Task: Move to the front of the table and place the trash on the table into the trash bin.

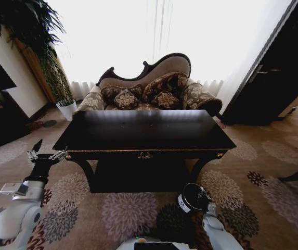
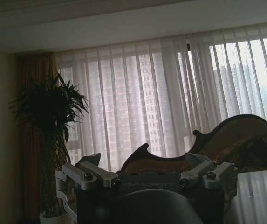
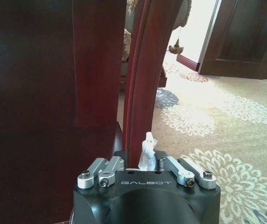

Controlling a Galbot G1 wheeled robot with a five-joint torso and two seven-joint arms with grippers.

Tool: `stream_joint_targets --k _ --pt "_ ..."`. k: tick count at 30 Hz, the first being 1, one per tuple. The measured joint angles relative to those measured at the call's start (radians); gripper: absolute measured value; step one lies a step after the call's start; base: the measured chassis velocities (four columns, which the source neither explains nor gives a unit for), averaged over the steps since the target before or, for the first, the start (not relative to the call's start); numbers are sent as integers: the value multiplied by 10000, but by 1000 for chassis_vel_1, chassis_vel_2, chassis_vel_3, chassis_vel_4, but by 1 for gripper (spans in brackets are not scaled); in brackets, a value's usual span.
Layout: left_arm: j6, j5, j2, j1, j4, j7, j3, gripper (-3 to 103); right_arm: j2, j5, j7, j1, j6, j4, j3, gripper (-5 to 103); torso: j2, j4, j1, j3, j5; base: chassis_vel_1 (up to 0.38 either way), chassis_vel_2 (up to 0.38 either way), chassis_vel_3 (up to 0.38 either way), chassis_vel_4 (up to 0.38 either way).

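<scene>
Holding a white paper wad (image 3: 147,151), right gripper (image 3: 146,164) fingers pinch it low by the desk's (image 1: 143,133) front right leg, above the bin (image 1: 193,198). Left gripper (image 1: 46,155) idles spread, empty, off the left corner. Risk: thin pinch, wad may slip onto carpet.

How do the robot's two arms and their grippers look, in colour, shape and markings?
Both arms have rounded white shells. The left gripper and the right gripper each have a black body marked GALBOT in grey letters, with silver metal linkage bars and dark bolts leading to the jaws.
</scene>
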Motion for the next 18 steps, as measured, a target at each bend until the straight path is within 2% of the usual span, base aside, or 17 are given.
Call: stream_joint_targets --k 5,7,9,10,14,18 --pt "0 0 0 0 1 0 0 100 25 15 -9 25 8 47 -32 57 0 0 0 0 0 0 0 0 0" --pt "0 0 0 0 0 1 0 100 24 15 -9 28 7 57 -35 57 0 1 0 0 0 0 0 0 0" --pt "0 0 0 0 0 1 0 100 28 15 -9 23 7 105 -38 68 0 0 0 0 -1 0 0 0 0" --pt "0 0 0 0 0 1 0 100 28 15 -9 23 7 105 -38 68 0 0 0 0 -1 0 0 0 0" --pt "0 0 0 0 0 0 0 100 82 14 -5 -117 -14 327 -40 90 0 1 0 0 -1 0 0 0 0" --pt "0 0 0 -1 1 0 0 100 131 14 -7 -347 -22 641 -25 98 0 1 0 0 -1 0 0 0 0"
